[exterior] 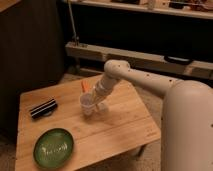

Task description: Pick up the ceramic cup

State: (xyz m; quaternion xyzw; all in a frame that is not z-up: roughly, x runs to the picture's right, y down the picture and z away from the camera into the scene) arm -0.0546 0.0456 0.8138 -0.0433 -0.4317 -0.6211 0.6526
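The ceramic cup (pixel 87 105) is small and white. It is at the middle of the wooden table (pixel 125 125), tilted slightly. My gripper (pixel 95 98) reaches down from the upper right on the white arm and is closed on the cup's rim on its right side. The cup's base is at or just above the table top. The fingertips are partly hidden by the cup.
A small orange item (pixel 84 86) lies just behind the cup. A black striped object (pixel 43 109) lies to the left. A green plate (pixel 53 147) sits at the front left. The robot's white body (pixel 187 130) fills the right side, beside the table's right edge.
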